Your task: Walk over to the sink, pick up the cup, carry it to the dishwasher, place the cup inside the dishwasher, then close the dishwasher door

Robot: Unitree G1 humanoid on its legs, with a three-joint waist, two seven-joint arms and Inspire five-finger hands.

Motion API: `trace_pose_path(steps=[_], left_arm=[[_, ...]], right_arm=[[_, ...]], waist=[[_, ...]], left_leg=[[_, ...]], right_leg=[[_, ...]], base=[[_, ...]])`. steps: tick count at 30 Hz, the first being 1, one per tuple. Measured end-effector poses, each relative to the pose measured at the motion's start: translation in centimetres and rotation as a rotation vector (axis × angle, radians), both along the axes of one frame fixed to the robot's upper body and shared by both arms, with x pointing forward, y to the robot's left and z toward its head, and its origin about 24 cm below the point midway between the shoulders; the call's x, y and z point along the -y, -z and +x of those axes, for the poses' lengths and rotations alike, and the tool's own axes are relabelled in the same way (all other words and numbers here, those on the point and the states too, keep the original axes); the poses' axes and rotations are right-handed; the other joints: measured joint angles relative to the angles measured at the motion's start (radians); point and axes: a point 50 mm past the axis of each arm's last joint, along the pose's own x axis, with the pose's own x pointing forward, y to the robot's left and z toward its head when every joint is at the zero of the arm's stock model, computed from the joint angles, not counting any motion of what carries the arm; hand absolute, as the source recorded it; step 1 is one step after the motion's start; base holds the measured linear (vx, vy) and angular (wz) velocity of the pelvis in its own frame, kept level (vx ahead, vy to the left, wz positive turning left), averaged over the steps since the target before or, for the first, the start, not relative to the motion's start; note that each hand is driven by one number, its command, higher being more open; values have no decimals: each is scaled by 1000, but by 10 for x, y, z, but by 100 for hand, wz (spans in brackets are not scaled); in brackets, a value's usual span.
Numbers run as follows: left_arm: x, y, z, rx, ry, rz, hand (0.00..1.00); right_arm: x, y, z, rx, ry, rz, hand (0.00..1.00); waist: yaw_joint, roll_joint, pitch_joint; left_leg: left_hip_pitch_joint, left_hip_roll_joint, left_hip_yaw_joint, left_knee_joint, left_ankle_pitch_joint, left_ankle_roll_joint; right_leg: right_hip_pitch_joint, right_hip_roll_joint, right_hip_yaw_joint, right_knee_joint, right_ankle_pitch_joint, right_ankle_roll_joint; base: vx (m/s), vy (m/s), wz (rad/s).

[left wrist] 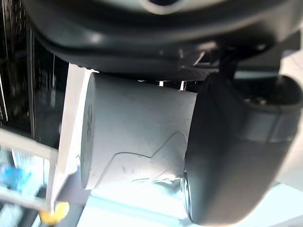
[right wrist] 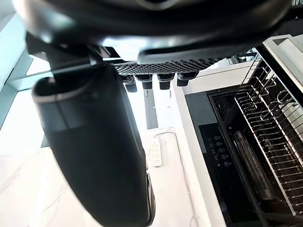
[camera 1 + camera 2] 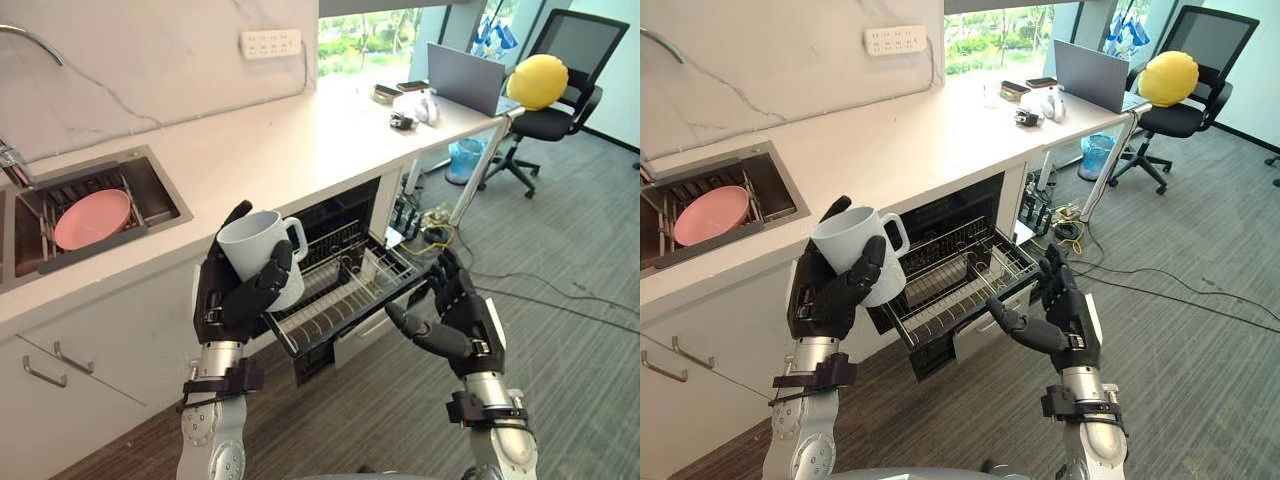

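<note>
My left hand (image 3: 232,298) is shut on a white cup (image 3: 262,250) with a handle, held upright in the air left of the dishwasher. The cup (image 1: 137,135) also fills the left wrist view, with the thumb across its side. The dishwasher (image 3: 340,215) stands open under the counter, its wire rack (image 3: 345,285) pulled out and holding nothing. My right hand (image 3: 455,315) hovers open beside the rack's right front corner, not touching it. The rack (image 2: 267,142) shows past that hand in the right wrist view. The sink (image 3: 160,195) is at the left with a pink plate (image 3: 92,218) in it.
A white counter (image 3: 290,140) runs to the right with small items and a laptop (image 3: 465,75) on it. An office chair (image 3: 555,90) with a yellow cushion stands beyond. A blue bin (image 3: 465,160) and cables lie on the floor under the desk. White cabinet drawers (image 3: 60,370) are at lower left.
</note>
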Motion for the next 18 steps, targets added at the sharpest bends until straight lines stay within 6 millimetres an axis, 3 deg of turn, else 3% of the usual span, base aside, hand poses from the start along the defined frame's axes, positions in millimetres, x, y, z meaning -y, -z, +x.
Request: trace_pose_path(steps=[2, 4, 6, 7, 8, 9, 11, 12, 18], left_arm=[[-3, -1, -3, 3, -77, 52, 0], [-3, -1, -4, -1, -105, 73, 0], [5, -1, -5, 3, -113, 97, 0], [6, -1, -6, 5, -117, 109, 0], [12, 0, -7, 8, -106, 133, 0], [15, 0, -8, 14, -96, 133, 0], [21, -1, -7, 25, -89, 135, 0], [22, 0, -7, 24, -94, 138, 0], [23, -3, 1, 41, -136, 170, 0]], right_arm=[[-8, -1, 0, 24, -50, 116, 100], [-17, -5, 0, 49, -95, 160, 100], [-28, -24, 3, 141, -174, 165, 100], [-30, -29, 4, 168, -195, 166, 100], [-34, -39, 9, 227, -237, 179, 100], [-35, -44, 14, 256, -248, 189, 100], [-34, -47, 20, 280, -255, 198, 100], [-35, -47, 20, 275, -257, 201, 100], [-34, -46, 20, 272, -253, 201, 100]], waist=[[10, 14, 29], [18, 12, 45], [20, 30, 60], [20, 29, 62], [26, 21, 61], [24, 27, 56], [20, 50, 38], [19, 41, 30], [13, 27, 20]], left_leg=[[-8, 29, 15, 78, -41, -18], [-62, 56, 9, 217, -61, -32], [-161, 96, -15, 430, -55, -32], [-176, 96, -22, 449, -58, -28], [-153, 56, -50, 330, -75, -1], [-128, 31, -71, 193, -63, 5], [-92, 10, -71, 34, 64, -10], [-71, -13, -55, -22, 86, -2], [-48, -50, -54, -88, 109, 12]], right_leg=[[15, 8, 10, -1, -19, -9], [19, 8, 13, 2, -25, -9], [30, 6, 13, 2, -24, -16], [38, 0, 16, -2, -20, -23], [40, -21, 29, 0, -18, -19], [28, -31, 38, 8, -16, -8], [12, -37, 55, 5, -3, 22], [11, -47, 63, -9, 3, 30], [27, -74, 57, -50, 16, 49]], base=[[-18, -6, -21], [-34, -14, -4], [3, -10, 4], [78, 71, -7], [74, 82, -20], [53, 82, -26], [36, 100, -29], [50, 113, -26], [31, 54, 1]])
